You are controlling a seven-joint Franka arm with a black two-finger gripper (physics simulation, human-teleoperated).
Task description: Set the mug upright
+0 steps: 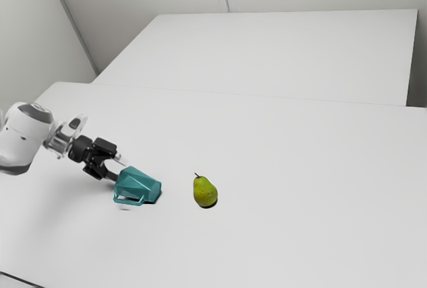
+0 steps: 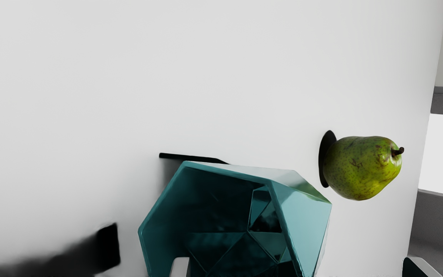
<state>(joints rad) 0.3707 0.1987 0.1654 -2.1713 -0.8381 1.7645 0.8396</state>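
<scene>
The pear (image 1: 205, 193) stands on the bench (image 1: 300, 188) with its stem up, off the base end of the mug (image 1: 138, 185), a gap between the two. Both are well in from the bench's far edge, the mug closer to the corner at the exterior view's upper left. The mug lies on its side, mouth toward the gripper (image 1: 116, 168), handle (image 1: 128, 201) toward the exterior view's bottom edge. The gripper is wide open, holding nothing: one finger (image 2: 180, 267) is at the mouth, the other outside, past the mug's wall. Whether either touches, I cannot tell.
</scene>
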